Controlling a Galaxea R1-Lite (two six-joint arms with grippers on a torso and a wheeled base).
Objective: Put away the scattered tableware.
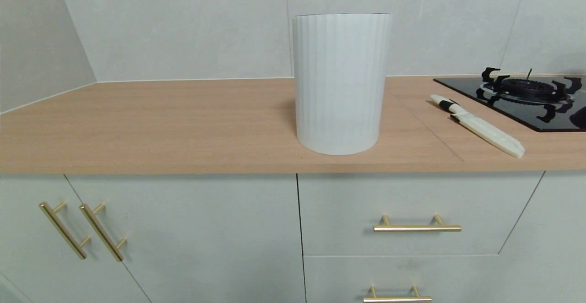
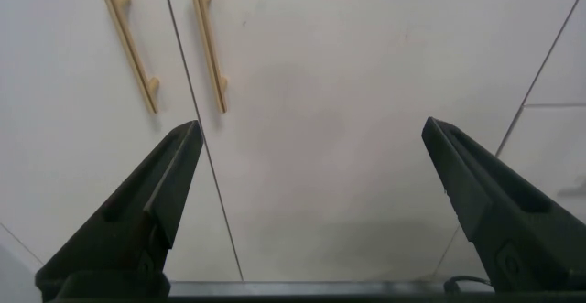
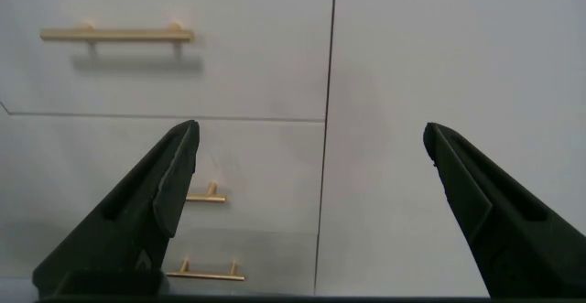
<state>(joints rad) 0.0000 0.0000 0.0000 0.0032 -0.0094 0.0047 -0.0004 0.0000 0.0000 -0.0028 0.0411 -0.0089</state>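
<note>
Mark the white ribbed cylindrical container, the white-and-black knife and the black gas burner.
white ribbed cylindrical container (image 1: 339,88), head view, side wall
white-and-black knife (image 1: 477,126), head view, on its blade
black gas burner (image 1: 526,86), head view, grate centre

Kitchen: wooden countertop (image 1: 183,124), gas hob (image 1: 526,93).

No writing, label, number or sign can be read anywhere. The ribbed white container (image 1: 339,83), the knife (image 1: 478,127), the hob (image 1: 512,104) and the cabinet fronts (image 1: 183,234) all show plain surfaces.
</note>
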